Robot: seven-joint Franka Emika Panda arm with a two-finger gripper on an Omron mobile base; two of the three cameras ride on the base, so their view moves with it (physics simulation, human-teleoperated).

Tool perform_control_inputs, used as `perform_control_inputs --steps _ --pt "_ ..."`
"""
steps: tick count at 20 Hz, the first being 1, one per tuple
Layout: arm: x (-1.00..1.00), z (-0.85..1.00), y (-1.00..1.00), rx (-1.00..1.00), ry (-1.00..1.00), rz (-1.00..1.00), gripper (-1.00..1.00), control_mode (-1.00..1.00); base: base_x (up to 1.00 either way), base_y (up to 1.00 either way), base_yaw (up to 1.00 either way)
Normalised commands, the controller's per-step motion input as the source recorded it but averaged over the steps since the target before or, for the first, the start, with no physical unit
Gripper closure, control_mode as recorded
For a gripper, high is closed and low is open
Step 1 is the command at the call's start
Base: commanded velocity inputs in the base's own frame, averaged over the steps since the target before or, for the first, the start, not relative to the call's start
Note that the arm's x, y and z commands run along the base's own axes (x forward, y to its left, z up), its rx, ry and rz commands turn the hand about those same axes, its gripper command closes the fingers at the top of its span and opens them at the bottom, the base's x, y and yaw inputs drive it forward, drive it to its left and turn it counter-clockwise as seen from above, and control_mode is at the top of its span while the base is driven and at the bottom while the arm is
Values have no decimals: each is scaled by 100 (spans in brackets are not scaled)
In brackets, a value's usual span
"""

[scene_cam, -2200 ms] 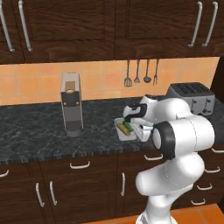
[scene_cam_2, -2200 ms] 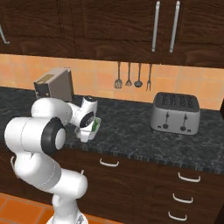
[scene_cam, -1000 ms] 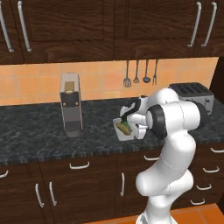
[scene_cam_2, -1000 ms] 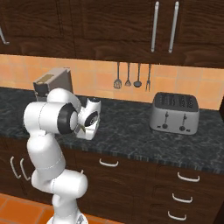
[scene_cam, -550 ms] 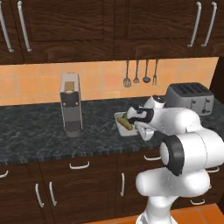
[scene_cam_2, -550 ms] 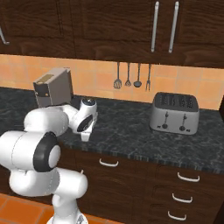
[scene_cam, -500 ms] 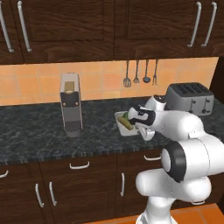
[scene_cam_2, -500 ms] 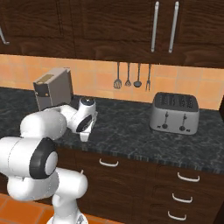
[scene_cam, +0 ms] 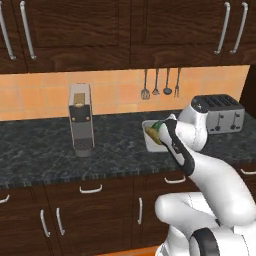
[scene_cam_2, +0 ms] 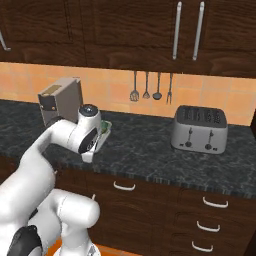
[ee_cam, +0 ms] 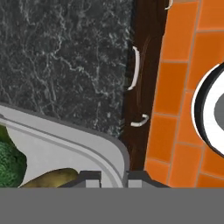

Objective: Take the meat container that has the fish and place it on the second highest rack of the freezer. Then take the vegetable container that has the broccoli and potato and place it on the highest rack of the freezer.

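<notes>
The vegetable container (ee_cam: 65,148), holding broccoli (ee_cam: 9,162) and a potato (ee_cam: 48,178), is held up above the dark surface (scene_cam: 45,155) right of the coffee machine (scene_cam: 81,122). The gripper (ee_cam: 113,177) is clenched on its rim at one corner. Such an edge pinch risks the container tilting while lifted, spilling its contents or slipping free, with the toaster (scene_cam_2: 199,129) well clear.

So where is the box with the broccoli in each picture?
Left base view: vegetable container above the counter, middle right, beside the white arm.
Right base view: its edge pokes out behind the arm, left of middle.
Hand view: its rim, bottom left.
Shared landmark: the dark speckled counter.
</notes>
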Motion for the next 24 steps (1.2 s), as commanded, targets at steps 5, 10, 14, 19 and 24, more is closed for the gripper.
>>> perform_control_inputs --steps 5,10,14,19,24 --pt "-100 48 0 0 -1 0 100 -100 0 0 0" --pt "-99 45 0 0 -6 0 100 -100 0 0 0" --pt "-20 8 -1 0 0 0 100 100 -20 -31 -8" --pt "0 0 0 0 0 0 100 100 -33 -74 -23" --pt "0 0 0 0 0 0 100 100 -100 -29 -46"
